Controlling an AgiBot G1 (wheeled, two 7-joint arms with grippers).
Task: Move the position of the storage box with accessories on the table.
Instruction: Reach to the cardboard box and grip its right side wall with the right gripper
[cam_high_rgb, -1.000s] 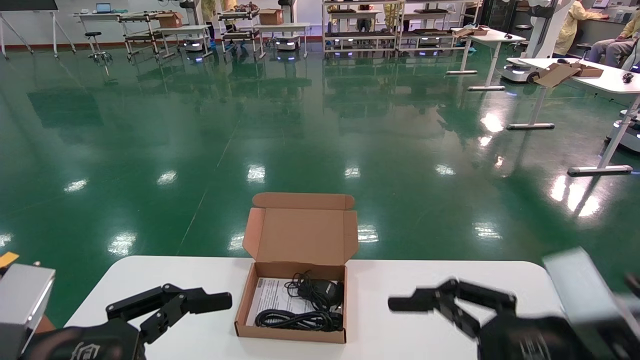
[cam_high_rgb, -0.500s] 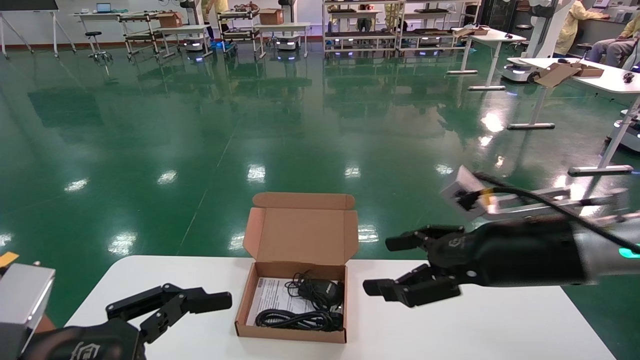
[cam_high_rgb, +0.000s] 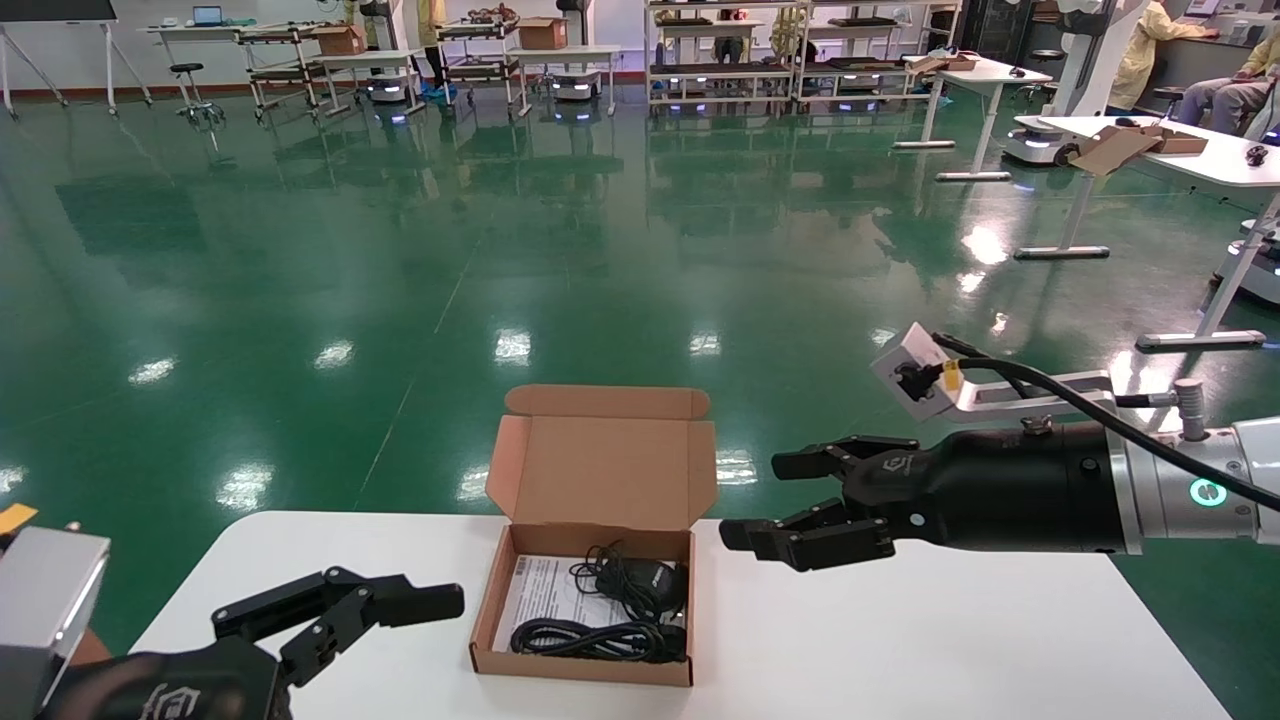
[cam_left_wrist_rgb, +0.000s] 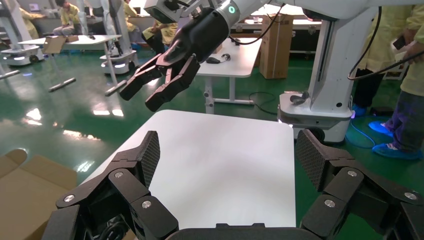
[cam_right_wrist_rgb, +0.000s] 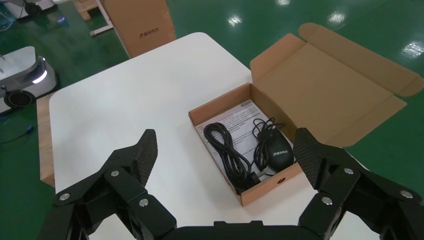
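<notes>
My right tool (cam_high_rgb: 770, 500) hovers with jaws apart just right of the storage box (cam_high_rgb: 585, 610), which sits lid-up at the surface's (cam_high_rgb: 900, 650) far middle, cables (cam_high_rgb: 600, 640) and paper (cam_high_rgb: 540, 590) inside. My left tool (cam_high_rgb: 400, 600), also spread, rests near the box's left side.

Bright overhead lamps leave white glare patches on the glossy green floor (cam_high_rgb: 420, 270); all views are sharp.

Brown cardboard storage box (cam_high_rgb: 590, 610), lid open and upright, lower centre of frame on white worktop (cam_high_rgb: 900, 640); accessories (cam_high_rgb: 625, 610) inside: black cables, printed sheet.
</notes>
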